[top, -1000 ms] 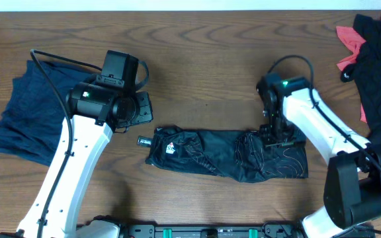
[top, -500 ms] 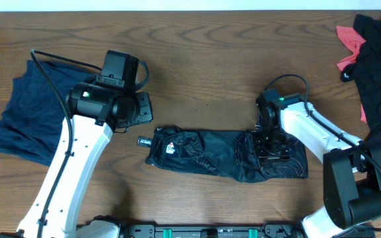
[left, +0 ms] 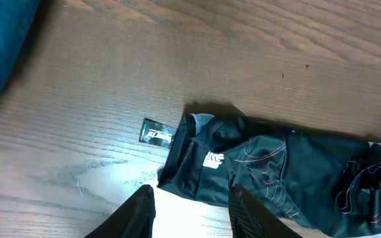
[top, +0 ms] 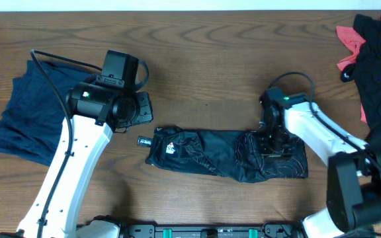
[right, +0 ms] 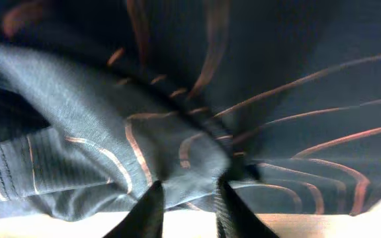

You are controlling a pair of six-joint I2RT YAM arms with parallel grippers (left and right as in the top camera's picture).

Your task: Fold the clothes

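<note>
On the table (top: pixel 204 66) lie one jersey (top: pixel 210 158), one navy garment (top: pixel 25 112), one black-and-coral garment.

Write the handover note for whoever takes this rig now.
Left gripper open, empty, above the table by the black jersey's collar end.
Right gripper down on the jersey's other end, fingers in the cloth; grip unclear.
Jersey lies as a long strip, front centre; navy garment far left, black-and-coral garment far right.
Left: fold the strip shorter, then the others.
</note>
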